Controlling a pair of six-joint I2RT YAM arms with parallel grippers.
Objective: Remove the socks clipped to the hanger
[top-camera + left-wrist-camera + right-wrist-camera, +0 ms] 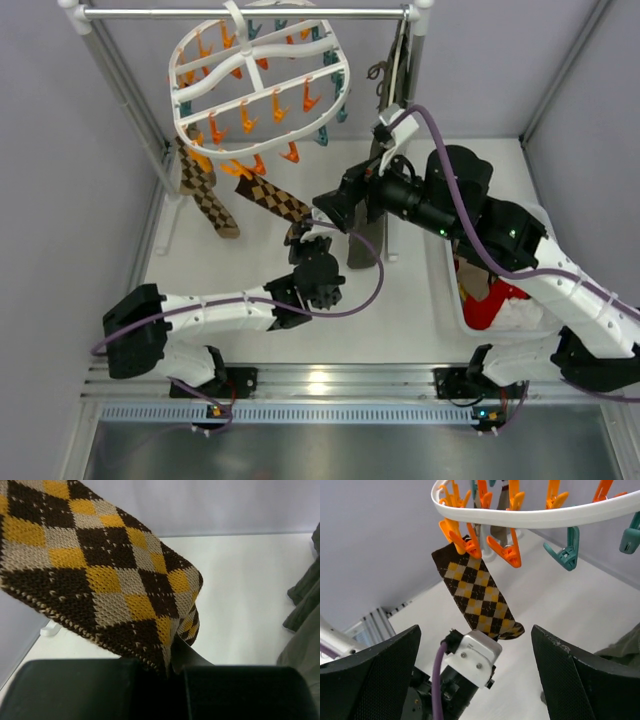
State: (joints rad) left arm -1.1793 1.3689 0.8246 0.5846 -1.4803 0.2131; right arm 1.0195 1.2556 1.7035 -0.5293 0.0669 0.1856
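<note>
Argyle sock (479, 596) — upper end is pinched in an orange clip (465, 540) on the white hanger (535, 517) and hung slanting above the worktop (200, 265). Its toe is clamped in the closed left gripper (305, 240). Second brown sock (205, 195) is clipped at the hanger's left side. Right gripper (475, 635) — wide open but closing, nothing grasped, near the argyle sock.

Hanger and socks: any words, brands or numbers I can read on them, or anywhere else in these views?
None: no readable text in any view.
The hanger, its clips and the argyle sock carry no print, label or number.
</note>
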